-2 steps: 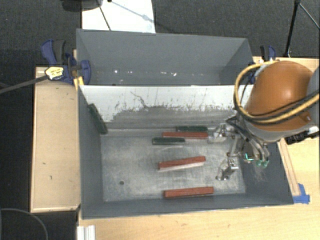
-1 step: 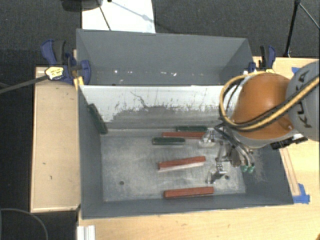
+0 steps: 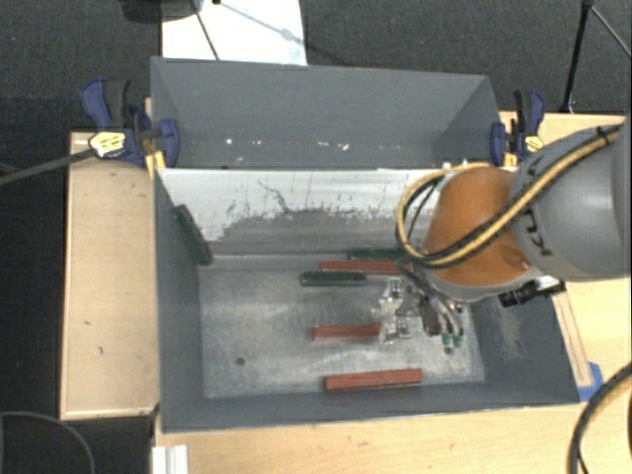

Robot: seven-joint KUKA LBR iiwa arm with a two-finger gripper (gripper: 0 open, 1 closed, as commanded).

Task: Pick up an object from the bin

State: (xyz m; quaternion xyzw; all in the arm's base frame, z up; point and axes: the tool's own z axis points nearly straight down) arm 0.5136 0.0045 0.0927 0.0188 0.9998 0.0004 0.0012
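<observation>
Right of centre on the bin floor: the claw (image 3: 397, 324), pointing down, set low at the right end of the middle brown bar (image 3: 341, 332). How far the claw is open cannot be told, nor whether it has hold of that bar; metal parts and wiring crowd the spot.

Arm (image 3: 583, 215): grey, entering from the right. It has an orange cover (image 3: 474, 235) at the wrist, and a yellow-and-black cable (image 3: 513, 210) loops across it.

Bin (image 3: 296, 117): grey metal, tall back wall, pale scuffed floor.

Contents, all thin flat sticks, lying flat and roughly left to right unless noted:
- Middle brown bar: red-brown, mid-floor, with its right end under the claw.
- Front brown bar (image 3: 372, 379): red-brown, nearest the front wall, below the claw and apart from it.
- Green bar (image 3: 331, 278): dark green, behind the middle brown bar, apart from it.
- Back brown bar (image 3: 354, 265): red-brown, just behind the green bar, with its right end running under the orange cover.
- Back green bar (image 3: 373, 254): dark green, just beside the back brown bar, at the foot of the back wall.
- Leaning green bar (image 3: 193, 235): dark green, slanted along the left wall, well apart from the rest.
</observation>
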